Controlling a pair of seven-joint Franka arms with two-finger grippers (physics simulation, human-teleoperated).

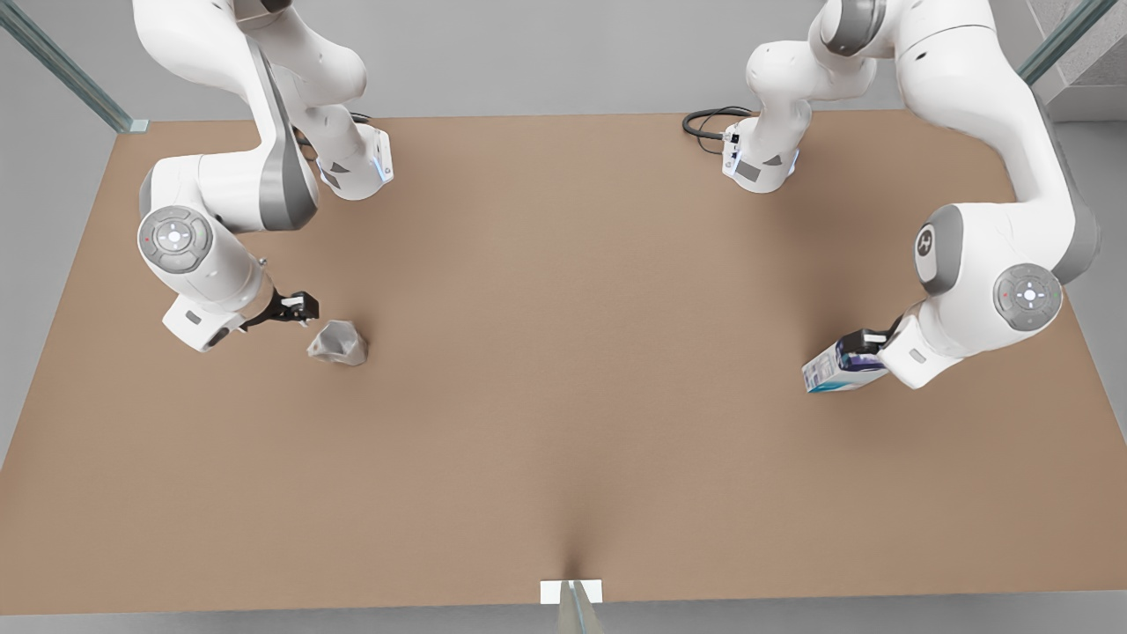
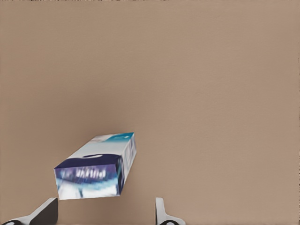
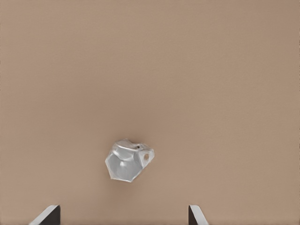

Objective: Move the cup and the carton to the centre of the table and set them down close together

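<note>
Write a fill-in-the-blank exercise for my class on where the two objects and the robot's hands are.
1. The small pale grey faceted cup lies on the front view's ___ side, by the right hand.
2. The white rectangular carton with a dark blue band is by the left hand, whose fingers are ___.
3. The cup is ___ than the carton.

Missing words: left; open; smaller

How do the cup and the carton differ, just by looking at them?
The cup is pale grey and faceted; the carton is a white box with a dark blue band and teal edge. The cup is smaller. Each sits on the table near an open gripper: cup by the right, carton by the left.
</note>
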